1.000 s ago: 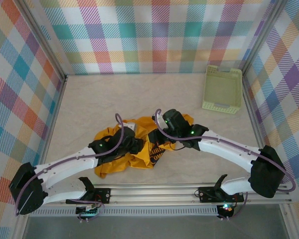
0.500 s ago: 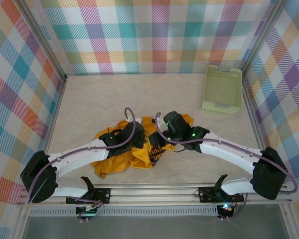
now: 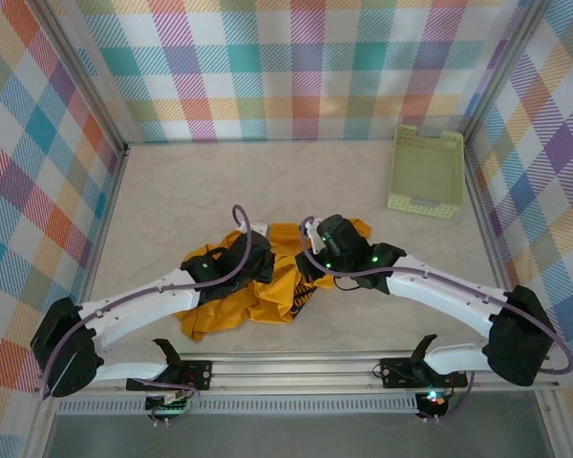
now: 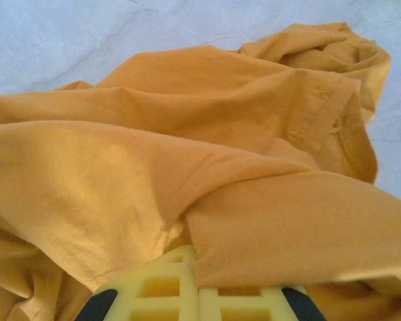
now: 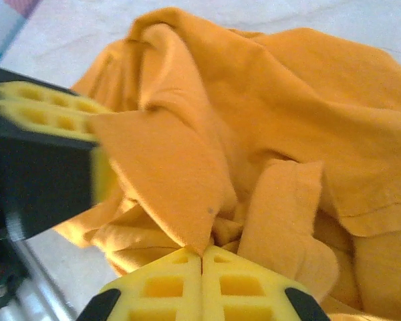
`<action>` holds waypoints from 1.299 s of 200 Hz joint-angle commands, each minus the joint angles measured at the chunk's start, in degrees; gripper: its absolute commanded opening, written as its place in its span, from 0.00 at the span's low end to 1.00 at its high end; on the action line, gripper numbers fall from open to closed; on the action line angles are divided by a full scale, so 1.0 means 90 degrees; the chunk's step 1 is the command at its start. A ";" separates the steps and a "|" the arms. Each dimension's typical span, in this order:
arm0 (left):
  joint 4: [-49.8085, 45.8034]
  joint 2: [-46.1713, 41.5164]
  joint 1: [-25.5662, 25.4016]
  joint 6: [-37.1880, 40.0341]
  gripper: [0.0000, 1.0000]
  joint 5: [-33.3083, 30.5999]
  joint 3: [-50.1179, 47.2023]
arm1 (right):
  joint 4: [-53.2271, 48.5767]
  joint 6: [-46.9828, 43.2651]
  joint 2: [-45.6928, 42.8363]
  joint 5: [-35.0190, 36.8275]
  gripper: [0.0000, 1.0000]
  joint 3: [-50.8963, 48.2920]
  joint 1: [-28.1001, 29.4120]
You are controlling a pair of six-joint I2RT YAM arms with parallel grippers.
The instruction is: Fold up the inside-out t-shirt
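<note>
Two arms in on one crumpled garment. From the left: we see the left arm reaching in from the near-left corner, left gripper (image 3: 265,264) raised off the table, holding up part of the inside-out t-shirt (image 3: 224,310). In the left wrist view its pads (image 4: 170,304) are pressed together with no gap. A fold of mustard cloth runs down into the seam between them, so we read it as clamped on the shirt. The rest of the shirt sits bunched on the table (image 3: 191,191), near edge, roughly centre, just ahead of the arm bases. Hems and seams are showing, and a strip of the dark print (image 3: 296,294) peeks out between the two wrists. The right gripper (image 3: 307,260) comes in from the near-right, raised over the upper right part of the heap, close to the left one. Right wrist view: jaws closed flush, with a pointed flap of cloth pinched at the tips. There we also see the left gripper's yellow finger, blurred, at the left edge against the same bundle. Far right: pale green basket (image 3: 427,172) in the back-right corner, well apart from the shirt
</note>
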 commanded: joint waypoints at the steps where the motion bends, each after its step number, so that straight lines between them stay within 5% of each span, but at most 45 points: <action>1: 0.0027 -0.0249 -0.0053 -0.0088 0.00 0.0338 0.0134 | -0.0456 0.0144 0.0201 0.0866 0.20 0.0155 -0.0101; 40: 0.0079 -0.0076 -0.0047 -0.0260 0.00 0.0747 0.0273 | -0.0594 0.0528 -0.0127 0.1156 0.43 0.0101 0.0156; 80: 0.0117 0.0051 0.0041 -0.0428 0.00 0.0942 0.0416 | 0.0308 0.1056 -0.0728 0.0821 0.50 -0.0323 0.1204; 109: 0.0113 0.0075 0.0096 -0.0468 0.00 0.1017 0.0508 | 0.0799 0.1542 -0.0146 0.0522 0.48 -0.0382 0.1346; 260: 0.0329 -0.0159 0.0153 -0.0904 0.00 0.1413 0.0259 | 0.3203 0.2279 0.1150 0.1801 0.45 -0.0738 0.0981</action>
